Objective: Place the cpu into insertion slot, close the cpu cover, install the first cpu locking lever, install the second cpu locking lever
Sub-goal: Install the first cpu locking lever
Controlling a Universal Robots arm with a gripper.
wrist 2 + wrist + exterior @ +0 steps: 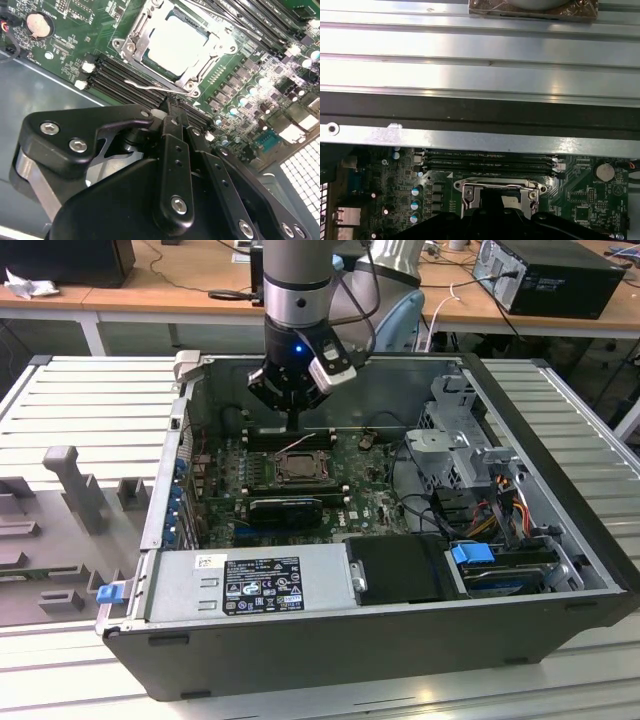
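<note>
Hand: my black hand has its fingers pressed together, gripping nothing, tips by the thin wire locking lever at the socket's edge.
Chip: pale silvery-grey square cpu sits in the square insertion slot.
Cover: thin silver metal frame cpu cover lies flat over it, so levers can clamp.

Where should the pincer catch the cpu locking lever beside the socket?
Probably at the locking lever's bent free end, coming from above. In the second wrist view the thin wire rod stands raised, angled away from the cpu cover, its free end over the memory slots.
</note>
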